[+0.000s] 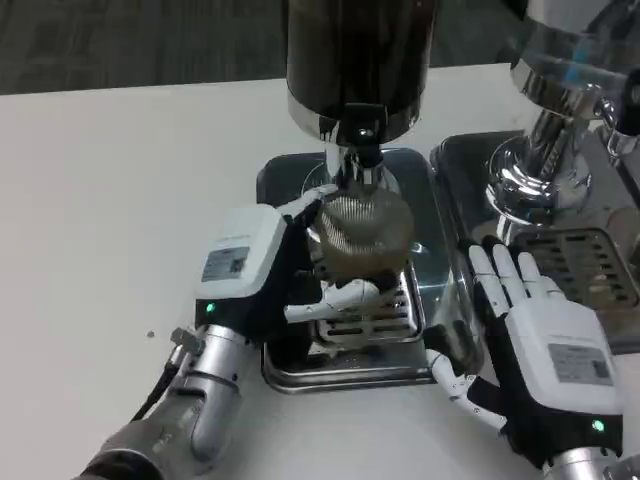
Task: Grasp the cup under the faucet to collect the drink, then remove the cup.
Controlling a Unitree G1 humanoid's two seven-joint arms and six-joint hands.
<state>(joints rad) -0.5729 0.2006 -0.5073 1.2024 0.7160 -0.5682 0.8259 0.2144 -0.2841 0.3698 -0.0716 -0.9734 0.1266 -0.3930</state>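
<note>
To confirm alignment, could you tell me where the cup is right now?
In the head view's centre, the cup sits under the faucet, above the drip tray, held by the left hand.

There is one camera, the head view. It sits high on the robot and looks steeply down and forward at the white table [120,200]. The drink dispenser [358,60] stands near the top centre, so close that its upper part is cut off by the frame. Below the dispenser the drip tray [345,375] is seen from near. The far table edge lies behind the dispenser, to its left.
</note>
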